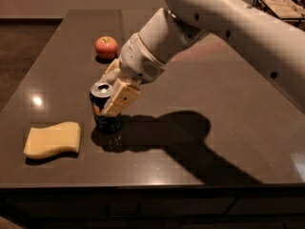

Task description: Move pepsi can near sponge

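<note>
1. one pepsi can (pixel 108 122), left of centre, towards the front edge.
2. one sponge (pixel 52 140), by the front left corner.
3. one apple (pixel 106 46), nearer the far edge.
4. one gripper (pixel 108 104), opening around the pepsi can.
</note>
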Action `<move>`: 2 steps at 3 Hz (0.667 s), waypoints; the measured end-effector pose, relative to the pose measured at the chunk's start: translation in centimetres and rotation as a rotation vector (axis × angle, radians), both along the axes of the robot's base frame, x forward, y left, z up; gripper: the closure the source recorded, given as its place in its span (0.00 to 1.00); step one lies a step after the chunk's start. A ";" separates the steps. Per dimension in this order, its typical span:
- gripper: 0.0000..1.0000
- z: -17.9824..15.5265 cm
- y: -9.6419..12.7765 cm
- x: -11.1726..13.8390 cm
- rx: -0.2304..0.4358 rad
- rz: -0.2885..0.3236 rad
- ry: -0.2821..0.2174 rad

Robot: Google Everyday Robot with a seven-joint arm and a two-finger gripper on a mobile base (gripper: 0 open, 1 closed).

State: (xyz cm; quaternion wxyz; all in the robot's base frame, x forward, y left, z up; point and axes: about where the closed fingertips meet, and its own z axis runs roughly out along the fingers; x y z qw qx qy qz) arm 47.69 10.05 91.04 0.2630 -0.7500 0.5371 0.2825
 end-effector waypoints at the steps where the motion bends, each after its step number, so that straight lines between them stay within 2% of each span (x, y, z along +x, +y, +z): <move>1: 0.51 -0.8 1.0 -0.8 -0.007 0.028 0.013; 2: 0.27 -0.8 1.2 -0.9 -0.008 0.031 0.013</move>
